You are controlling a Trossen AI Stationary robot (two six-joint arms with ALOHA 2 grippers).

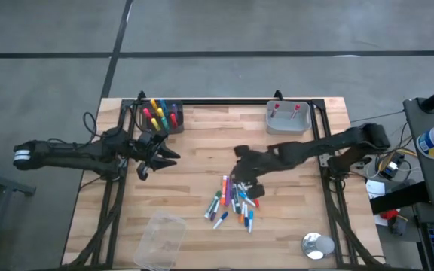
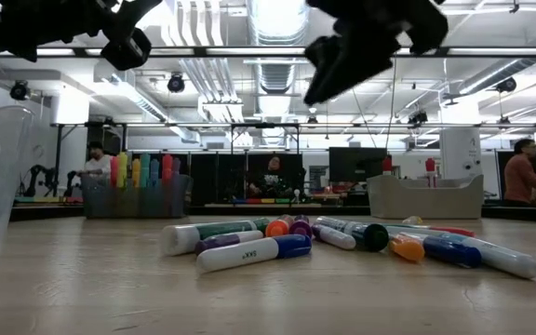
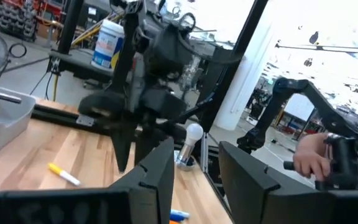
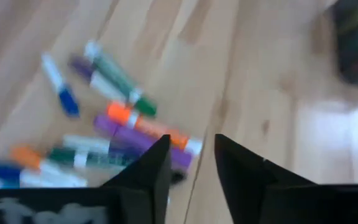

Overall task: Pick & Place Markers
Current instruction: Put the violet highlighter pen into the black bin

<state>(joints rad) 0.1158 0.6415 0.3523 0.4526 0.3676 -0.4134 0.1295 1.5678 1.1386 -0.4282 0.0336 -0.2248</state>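
We see the right gripper hovering mid-frame over the markers, fingers slightly parted, holding nothing. Bare table lies around; the left gripper, partly open and empty, waits at left.

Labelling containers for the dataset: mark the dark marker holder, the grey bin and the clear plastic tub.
dark marker holder (image 1: 162, 120), high view, on its front wall below the upright markers.
grey bin (image 1: 288, 123), high view, on its near wall.
clear plastic tub (image 1: 159, 239), high view, on its see-through base.
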